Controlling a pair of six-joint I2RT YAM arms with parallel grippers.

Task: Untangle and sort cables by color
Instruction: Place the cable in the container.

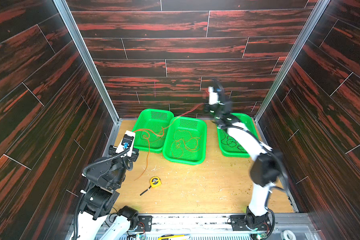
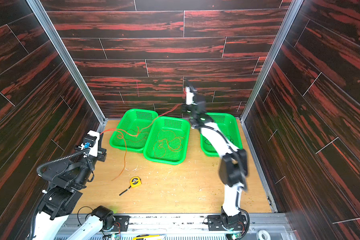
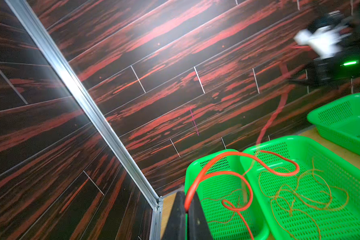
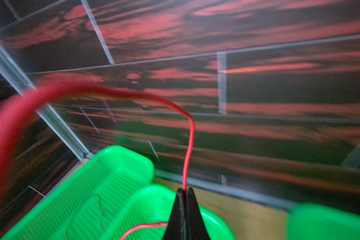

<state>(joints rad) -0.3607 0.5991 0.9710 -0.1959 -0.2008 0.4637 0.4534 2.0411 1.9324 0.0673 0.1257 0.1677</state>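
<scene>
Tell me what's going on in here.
Both arms are working one red cable. The left gripper and the right gripper are each shut on it. The right one is raised near the back wall, so the cable runs above the baskets. Orange cables lie in the middle basket, black cables in the right basket.

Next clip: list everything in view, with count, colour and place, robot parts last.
table: one, light wood.
baskets: three, green, along its far side: left basket, middle basket, right basket.
red cable: one, strung in the air over the left basket.
orange cables: tangle, uncountable, middle basket.
orange strand: one, dangling from beside the left basket onto the table.
black cables: several loops, right basket.
thin orange-red strands: a few, left basket.
tape measure: one, yellow, black strap, on the table.
left claw: shut on the red cable.
right claw: raised, shut on the red cable.
</scene>
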